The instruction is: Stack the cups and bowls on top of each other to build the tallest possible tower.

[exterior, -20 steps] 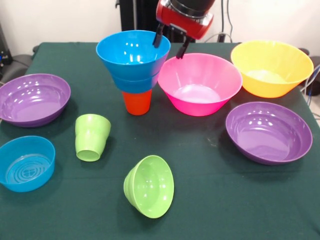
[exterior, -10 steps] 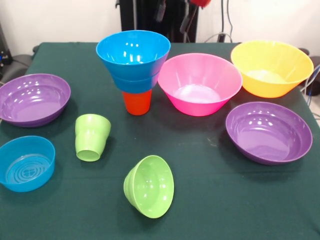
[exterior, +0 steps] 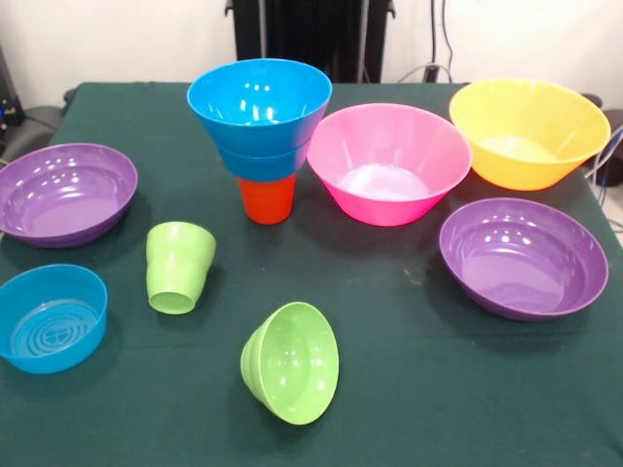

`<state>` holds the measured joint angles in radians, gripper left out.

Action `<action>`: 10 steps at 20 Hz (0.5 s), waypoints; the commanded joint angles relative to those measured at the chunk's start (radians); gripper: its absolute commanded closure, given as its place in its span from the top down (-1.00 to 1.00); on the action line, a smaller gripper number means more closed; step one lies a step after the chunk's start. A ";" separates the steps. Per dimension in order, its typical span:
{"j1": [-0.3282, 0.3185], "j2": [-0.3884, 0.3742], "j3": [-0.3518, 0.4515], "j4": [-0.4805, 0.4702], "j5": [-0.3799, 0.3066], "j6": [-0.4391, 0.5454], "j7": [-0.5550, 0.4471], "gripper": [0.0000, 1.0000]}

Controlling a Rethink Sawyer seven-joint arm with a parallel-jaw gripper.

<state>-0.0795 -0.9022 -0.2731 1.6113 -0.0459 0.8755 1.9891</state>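
Centre-left: short tower, pincer out of frame

Two blue bowls [exterior: 259, 107] sit nested on orange cup [exterior: 266, 198]; cup's top hidden. Pink bowl [exterior: 388, 161] touching at right. Green cup [exterior: 177, 266] lies tilted nearer. Pincer unseen, state can't tell.

Bright, even overhead light, white glare spots on the glossy bowls [exterior: 387, 161], soft short shadows, sharp focus.
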 commanded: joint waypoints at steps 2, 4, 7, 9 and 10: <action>-0.236 0.054 0.210 -0.072 -0.071 0.144 -0.387 1.00; -0.286 0.061 0.248 -0.089 -0.090 0.148 -0.427 1.00; -0.346 0.063 0.290 -0.107 -0.114 0.167 -0.485 1.00; -0.381 0.034 0.311 -0.074 -0.122 0.169 -0.519 1.00; -0.399 0.028 0.324 -0.068 -0.127 0.171 -0.532 1.00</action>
<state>-0.4277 -0.8980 -0.1364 1.5305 -0.0755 0.9314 1.8792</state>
